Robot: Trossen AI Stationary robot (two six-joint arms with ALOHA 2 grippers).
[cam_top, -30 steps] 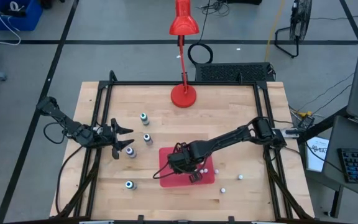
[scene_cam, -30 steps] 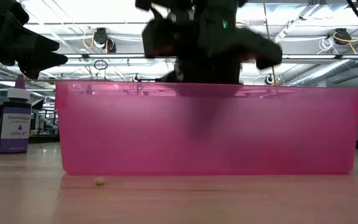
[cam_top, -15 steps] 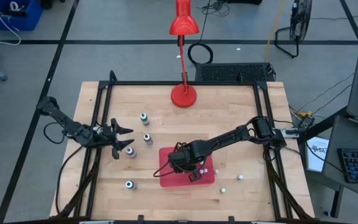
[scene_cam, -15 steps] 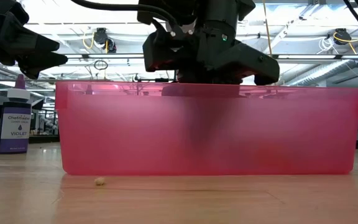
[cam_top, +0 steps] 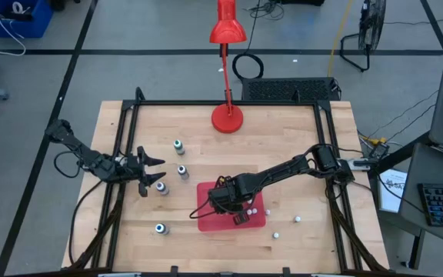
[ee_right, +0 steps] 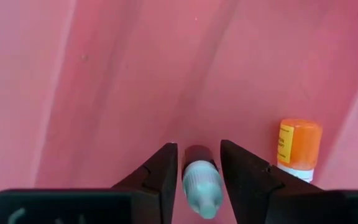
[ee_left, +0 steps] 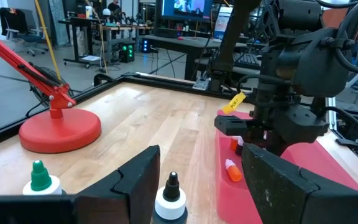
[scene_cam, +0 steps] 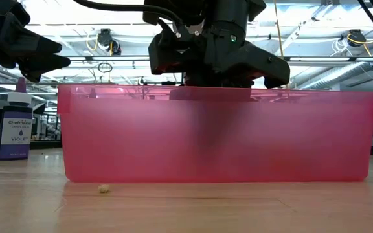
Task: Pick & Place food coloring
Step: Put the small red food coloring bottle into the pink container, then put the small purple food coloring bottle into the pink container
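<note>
tray: red rectangular plastic tray [cam_top: 258, 219] near table front | inside: several small dropper bottles [ee_right: 201, 178] (side by side)

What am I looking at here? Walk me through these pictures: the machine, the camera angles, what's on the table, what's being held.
It is a robot with two dark arms, each ending in a two-finger gripper. One picture looks straight down, one sits at table height, and one camera rides on each wrist.

On the wooden table stand a red lamp, a red tray and tiny loose food coloring bottles.

The right gripper is down in the tray. Its fingers stand slightly apart on either side of a white-capped bottle, beside an orange bottle.

The left gripper waits open near the table's left edge, with nothing between its fingers.
</note>
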